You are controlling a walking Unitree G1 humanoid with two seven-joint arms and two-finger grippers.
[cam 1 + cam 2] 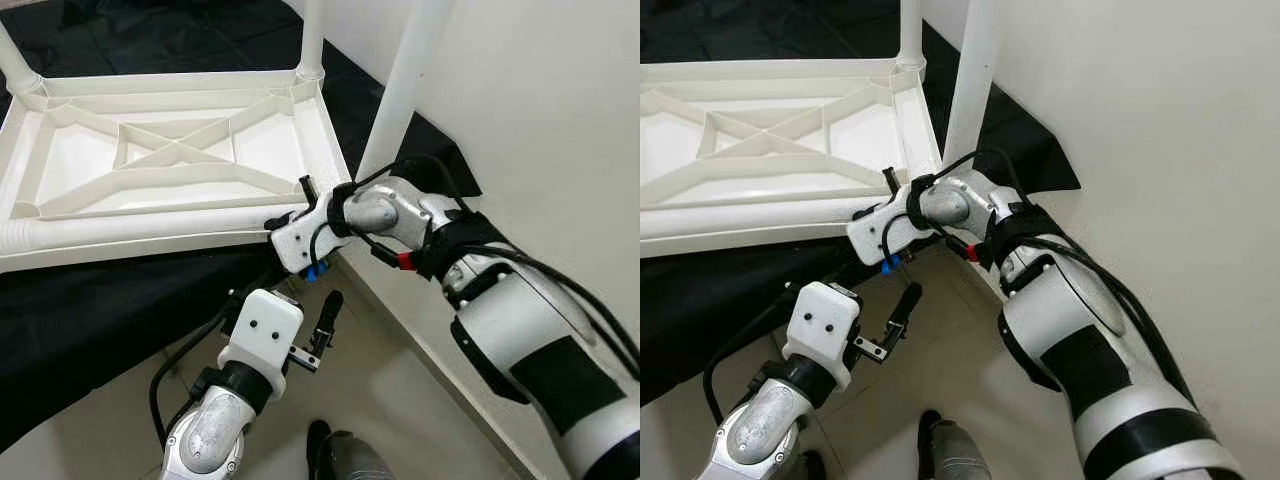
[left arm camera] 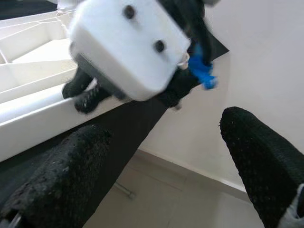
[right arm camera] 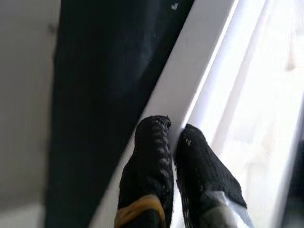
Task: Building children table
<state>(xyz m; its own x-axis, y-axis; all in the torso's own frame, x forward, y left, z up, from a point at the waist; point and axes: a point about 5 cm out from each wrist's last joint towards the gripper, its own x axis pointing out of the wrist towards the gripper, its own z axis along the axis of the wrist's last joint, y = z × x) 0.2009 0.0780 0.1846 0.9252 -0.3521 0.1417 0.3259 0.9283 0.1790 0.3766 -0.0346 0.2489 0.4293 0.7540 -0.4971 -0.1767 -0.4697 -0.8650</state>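
Where the right gripper [image 3: 172,137] meets the work, its jaws are clenched on the thin upstanding rim of the children's table [image 1: 170,160] — the two black fingers [image 3: 152,156] pinch the near edge of the frame close to its corner. That table lies upside down on a black cloth [image 1: 90,320] spread over a raised work table, ribbed underside up, with white legs [image 1: 405,85] already standing in the far corner sockets.

Judging by the look, this is moulded plastic: light, stiff across the cross-ribs, and smooth enough to slip. A pinch on the rim should steer or tilt it, though the thin wall may flex, and a grip near a corner socket — where the ribs meet — would likely hold truer.

Below and nearer the robot, the left gripper [image 1: 322,325] hangs just short of the same edge, jaws released and grasping nothing. A pale wall [image 1: 540,120] stands close along the robot's right.
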